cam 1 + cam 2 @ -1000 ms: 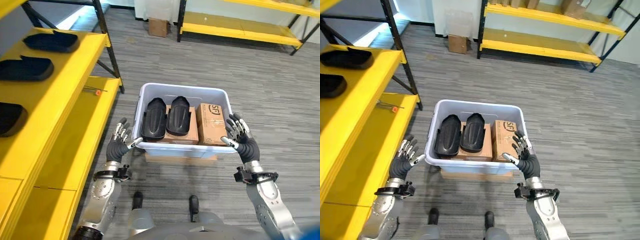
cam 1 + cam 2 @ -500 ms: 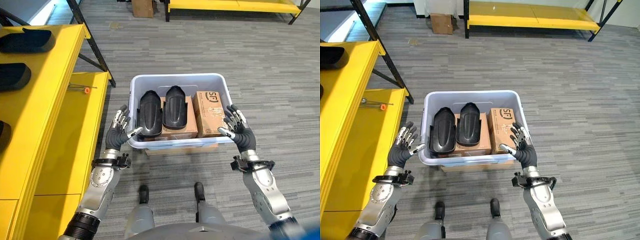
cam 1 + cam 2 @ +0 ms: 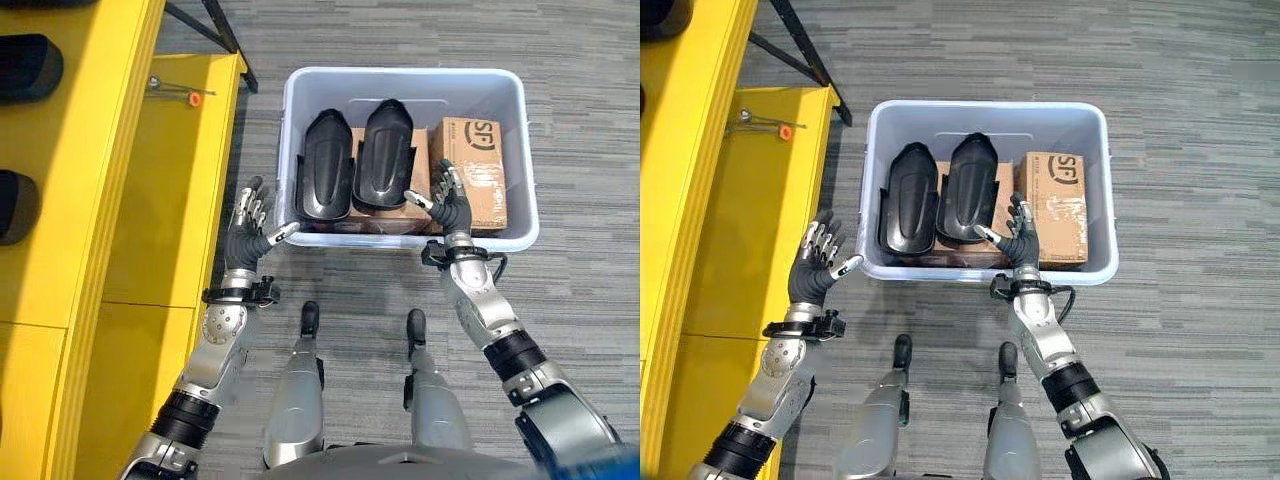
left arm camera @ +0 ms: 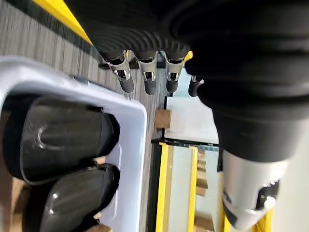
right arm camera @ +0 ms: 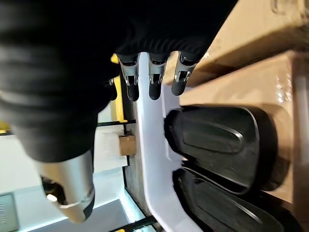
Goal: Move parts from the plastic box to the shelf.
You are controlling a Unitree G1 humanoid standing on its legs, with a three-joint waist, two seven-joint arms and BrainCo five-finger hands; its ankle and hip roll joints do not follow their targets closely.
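Both hands are held with fingers spread: right hand point(image 3: 449, 207) over the plastic box point(image 3: 520, 150), left hand point(image 3: 249, 233) beside it.

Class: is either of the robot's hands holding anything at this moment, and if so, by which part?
Nothing is held. The left hand is open beside the plastic box; the right hand is open over its near rim, by the black parts.

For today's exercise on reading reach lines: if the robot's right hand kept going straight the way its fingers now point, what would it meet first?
Most likely the right-hand black part. The right hand, open, sits over the box's near rim, fingers pointing into the box between that part and the cardboard box. Depth is unclear, so it might touch the cardboard instead.
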